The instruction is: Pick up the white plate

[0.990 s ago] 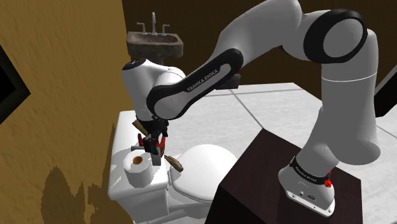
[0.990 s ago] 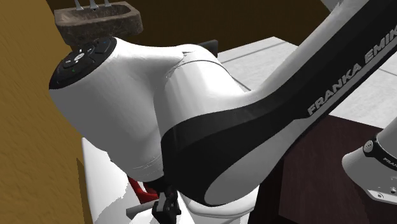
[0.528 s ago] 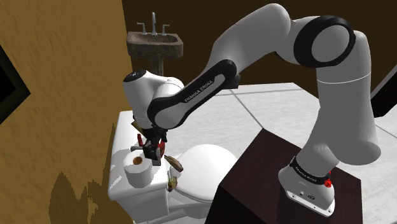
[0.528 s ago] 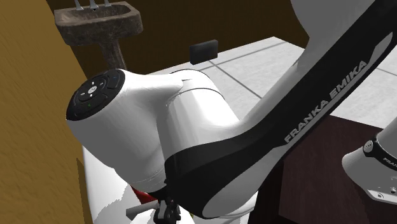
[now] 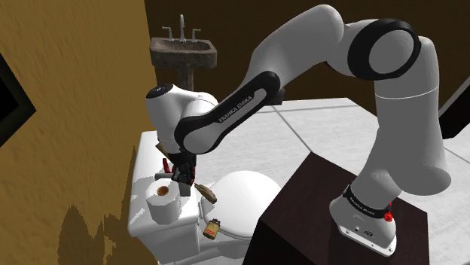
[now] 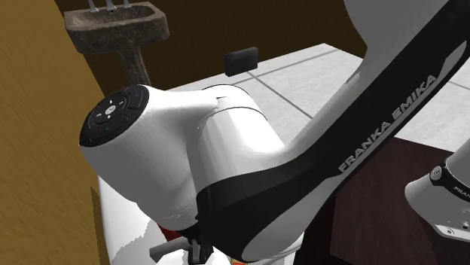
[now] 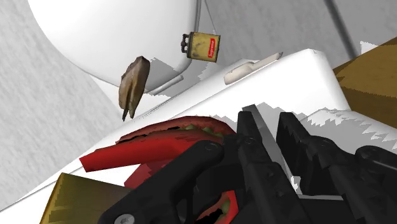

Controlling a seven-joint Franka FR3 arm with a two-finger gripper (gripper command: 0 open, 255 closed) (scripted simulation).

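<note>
Red object [image 7: 181, 127] lies on the toilet tank [image 7: 305, 70] just beside the narrowly parted, empty jaws

We read "FRANKA EMIKA" in white capitals on the black band of the white robot arm [image 5: 230, 109]. The small yellow flat container [image 7: 207, 46] carries a red label whose lettering we cannot read.

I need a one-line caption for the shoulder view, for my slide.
Franka arm reaching down, black gripper at the toilet tank beside a paper roll, brown sink behind.
</note>
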